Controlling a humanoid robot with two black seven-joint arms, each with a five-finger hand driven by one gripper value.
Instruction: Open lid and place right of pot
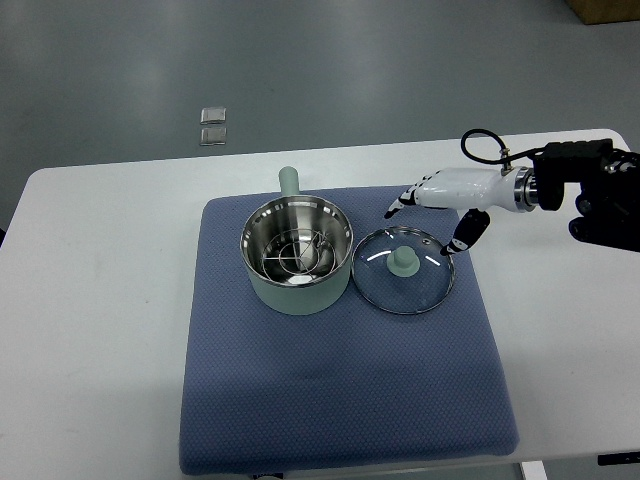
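A pale green pot with a steel inside and a steamer rack in it stands uncovered on the blue mat, its handle pointing away from me. The glass lid with a green knob lies flat on the mat just right of the pot. My right hand hovers over the lid's far right rim, fingers spread and holding nothing; its arm enters from the right edge. No left arm appears in the picture.
The mat lies on a white table. Two small clear packets lie on the grey floor beyond the table's far edge. A brown box corner shows at the top right.
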